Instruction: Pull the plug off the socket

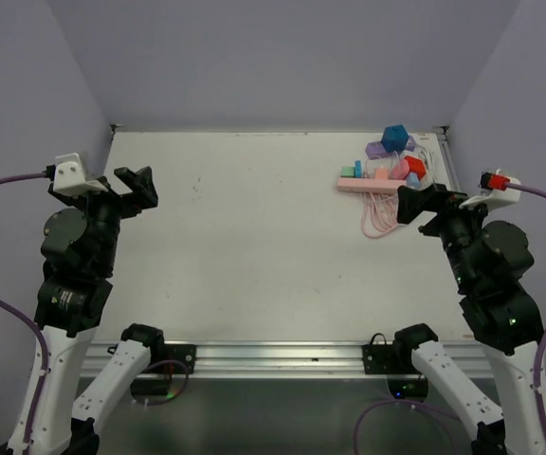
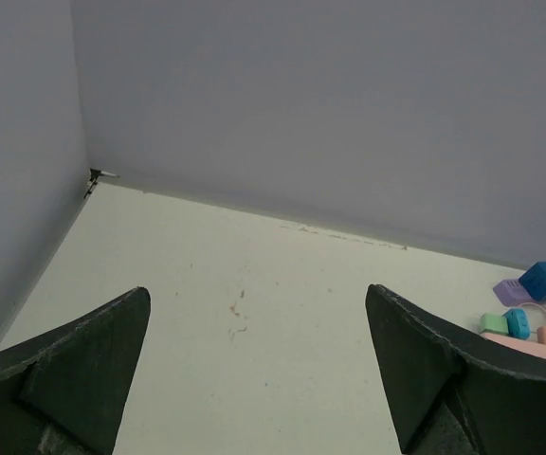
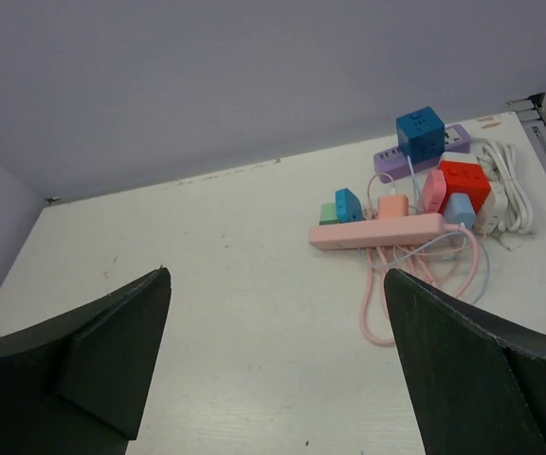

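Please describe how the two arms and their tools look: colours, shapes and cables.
The left arm and right arm have black joint housings above white lower links. The left tool and right tool have black, wedge-shaped fingers. Each wrist carries a white box; the right box bears a red part. A purple cable leaves each box.

Your socket strip point(image 3: 375, 230) is pink, the worktop point(image 3: 207, 284) off-white. You see a green plug point(image 3: 328, 213), a blue plug point(image 3: 349, 204), a peach plug point(image 3: 392, 206), a pale blue plug point(image 3: 459, 209), a red cube point(image 3: 464, 180), a deep blue cube point(image 3: 419, 133) and a purple strip point(image 3: 391, 160).
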`<state>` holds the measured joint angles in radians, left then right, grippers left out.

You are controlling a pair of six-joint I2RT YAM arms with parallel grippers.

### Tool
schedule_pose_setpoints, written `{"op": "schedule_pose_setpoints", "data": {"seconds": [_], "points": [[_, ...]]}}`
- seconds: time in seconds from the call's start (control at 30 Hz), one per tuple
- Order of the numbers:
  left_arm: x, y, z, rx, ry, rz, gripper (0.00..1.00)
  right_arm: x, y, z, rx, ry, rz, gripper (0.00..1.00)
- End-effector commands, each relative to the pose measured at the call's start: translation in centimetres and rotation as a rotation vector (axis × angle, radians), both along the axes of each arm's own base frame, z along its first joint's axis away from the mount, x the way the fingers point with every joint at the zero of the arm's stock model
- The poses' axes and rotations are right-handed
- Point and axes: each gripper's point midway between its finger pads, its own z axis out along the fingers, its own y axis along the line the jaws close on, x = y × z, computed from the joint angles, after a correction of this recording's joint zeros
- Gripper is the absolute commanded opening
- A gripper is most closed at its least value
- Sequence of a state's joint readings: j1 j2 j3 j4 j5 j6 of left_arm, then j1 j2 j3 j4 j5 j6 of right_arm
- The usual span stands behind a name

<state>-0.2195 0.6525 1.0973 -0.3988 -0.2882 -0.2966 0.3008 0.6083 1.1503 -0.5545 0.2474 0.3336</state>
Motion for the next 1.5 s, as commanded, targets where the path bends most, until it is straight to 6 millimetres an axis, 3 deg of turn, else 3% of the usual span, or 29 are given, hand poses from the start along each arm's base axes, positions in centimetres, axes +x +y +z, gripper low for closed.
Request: {"op": "schedule_pose_setpoints", "data": {"seconds": [0.0, 0.23, 0.37, 0.47, 0.5, 0.67, 0.83, 0.93, 0.97, 1.17, 1.23, 1.4, 1.47], "points": [[0.2, 0.0, 0.1, -0.021, -0.013, 0.010, 1.00, 0.9, 0.2, -0.3, 0.034, 0.012, -0.016, 0.99], [0.5, -0.3, -2.0, -0.041, 0.037, 0.002, 1.00, 3.3, 1.3, -2.8, 0.065, 0.116, -0.015, 0.99], [0.8, -1.0, -4.2, -0.056, 0.093, -0.024, 1.00, 5.6, 1.6, -5.5, 0.141, 0.222, -0.087, 0.99], [1.1, -1.8, -5.8, -0.058, 0.136, -0.063, 1.00, 7.1, 0.8, -7.3, 0.169, 0.282, -0.189, 0.99], [1.1, -1.9, -6.4, -0.059, 0.157, -0.068, 1.00, 8.3, 0.1, -8.8, 0.162, 0.327, -0.263, 0.99], [1.0, -2.8, -8.6, -0.077, 0.217, -0.110, 1.00, 11.2, -2.0, -12.7, 0.203, 0.393, -0.480, 0.99], [0.8, -3.6, -9.9, -0.100, 0.239, -0.145, 1.00, 15.7, -3.5, -17.3, 0.362, 0.475, -0.621, 0.99], [0.7, -3.8, -10.6, -0.110, 0.259, -0.156, 1.00, 18.0, -3.4, -18.3, 0.454, 0.468, -0.674, 0.99], [0.6, -3.8, -10.8, -0.110, 0.263, -0.155, 1.00, 19.0, -3.4, -19.9, 0.487, 0.488, -0.713, 0.99], [0.5, -3.6, -11.6, -0.114, 0.286, -0.138, 1.00, 23.4, -3.4, -23.9, 0.618, 0.504, -0.818, 0.95], [0.4, -3.5, -11.8, -0.116, 0.292, -0.133, 1.00, 24.5, -3.3, -23.9, 0.649, 0.490, -0.835, 0.93], [0.4, -3.1, -12.3, -0.117, 0.308, -0.109, 1.00, 26.1, -3.2, -27.4, 0.713, 0.540, -0.898, 0.90], [0.5, -2.9, -12.3, -0.116, 0.310, -0.098, 1.00, 26.5, -3.3, -27.7, 0.728, 0.543, -0.914, 0.89]]}}
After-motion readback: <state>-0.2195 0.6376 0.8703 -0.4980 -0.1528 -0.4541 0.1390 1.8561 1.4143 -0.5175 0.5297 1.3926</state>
